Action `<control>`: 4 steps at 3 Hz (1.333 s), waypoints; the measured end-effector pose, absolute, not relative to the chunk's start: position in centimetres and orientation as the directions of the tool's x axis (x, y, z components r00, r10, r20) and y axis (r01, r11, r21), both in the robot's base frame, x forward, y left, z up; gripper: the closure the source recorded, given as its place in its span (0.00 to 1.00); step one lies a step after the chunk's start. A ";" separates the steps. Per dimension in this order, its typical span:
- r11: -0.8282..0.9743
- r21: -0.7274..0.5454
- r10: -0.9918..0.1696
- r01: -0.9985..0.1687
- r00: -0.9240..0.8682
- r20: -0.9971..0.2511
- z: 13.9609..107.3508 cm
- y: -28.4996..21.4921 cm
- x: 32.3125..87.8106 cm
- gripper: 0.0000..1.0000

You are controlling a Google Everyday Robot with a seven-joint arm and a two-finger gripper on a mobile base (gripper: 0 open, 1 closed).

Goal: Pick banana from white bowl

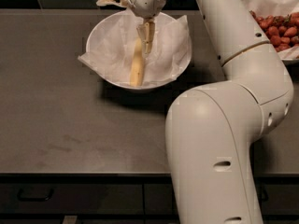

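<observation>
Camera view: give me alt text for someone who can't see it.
A white robot arm lowers its gripper into a paper-lined white bowl, at the upper end of a pale banana lying inside. The bowl sits on a dark table, with strawberries at the top right edge.

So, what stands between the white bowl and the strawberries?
In the camera view, the robot's arm crosses that stretch above the dark table. The gripper hangs over the white bowl, at the upper end of the banana.
</observation>
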State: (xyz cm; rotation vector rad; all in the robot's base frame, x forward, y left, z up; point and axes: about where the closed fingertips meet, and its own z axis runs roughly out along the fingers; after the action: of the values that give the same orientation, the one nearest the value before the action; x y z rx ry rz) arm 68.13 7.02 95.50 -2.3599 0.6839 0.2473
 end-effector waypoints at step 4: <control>-0.660 -0.480 -0.462 -0.578 0.816 -0.348 93.2 6.6 67.7 0.00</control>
State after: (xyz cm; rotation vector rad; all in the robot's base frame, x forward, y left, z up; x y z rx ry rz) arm 67.66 6.56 93.24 -2.4094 0.7630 0.2614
